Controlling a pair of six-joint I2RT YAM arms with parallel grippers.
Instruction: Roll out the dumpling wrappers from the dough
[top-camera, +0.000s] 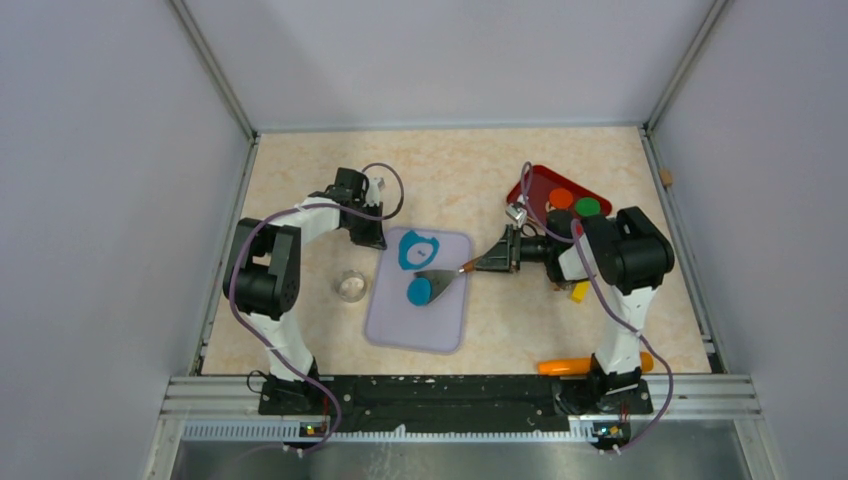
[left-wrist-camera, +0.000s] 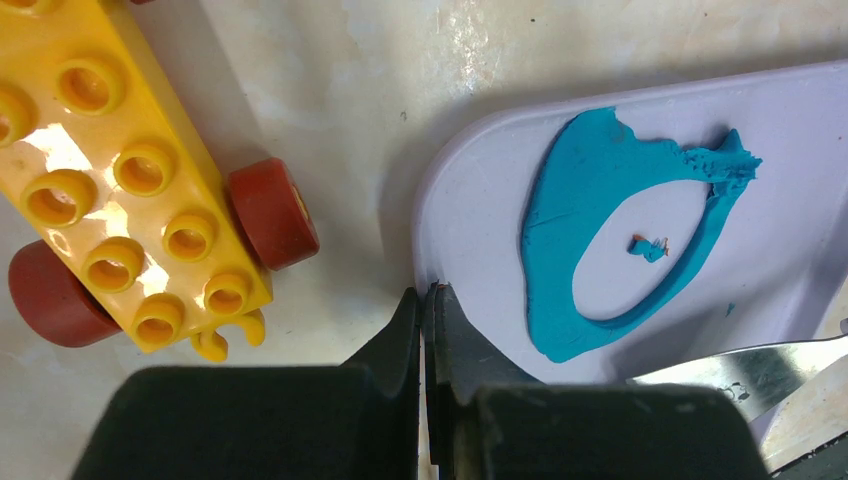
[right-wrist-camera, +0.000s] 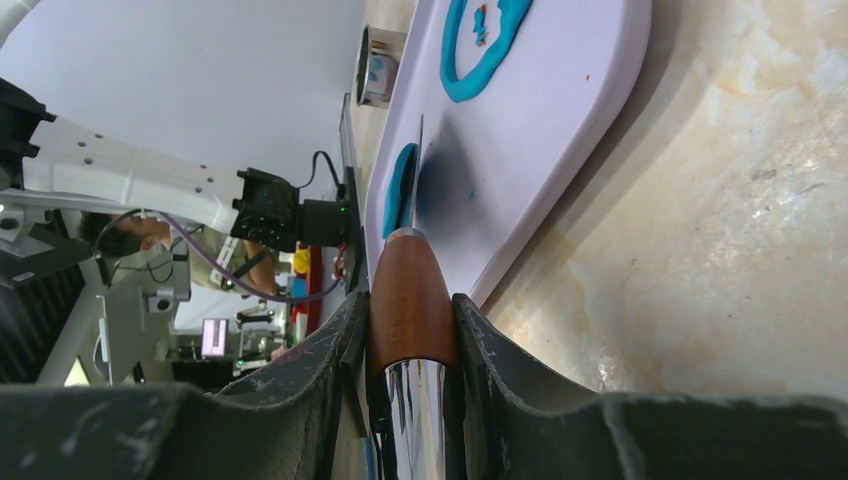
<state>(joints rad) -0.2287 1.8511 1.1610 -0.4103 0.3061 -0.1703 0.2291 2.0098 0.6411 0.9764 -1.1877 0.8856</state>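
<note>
On the lavender mat (top-camera: 415, 325) lies the dough (top-camera: 404, 250), a flat teal ring with a round hole cut out of it, also in the left wrist view (left-wrist-camera: 548, 240). Nearer the front lies a round teal dumpling wrapper (top-camera: 418, 291), partly on the metal blade (top-camera: 440, 277) of a spatula. My right gripper (top-camera: 487, 263) is shut on the spatula's wooden handle (right-wrist-camera: 408, 290), and the blade runs under the wrapper (right-wrist-camera: 400, 190). My left gripper (left-wrist-camera: 425, 295) is shut, its tips at the mat's far left corner (left-wrist-camera: 470, 220).
A yellow toy block with red wheels (left-wrist-camera: 130, 170) sits just left of the mat. A small metal ring cutter stands by the mat's left side. A red tray (top-camera: 530, 185) with coloured pieces is at the back right. An orange piece (top-camera: 570, 366) lies by the right base.
</note>
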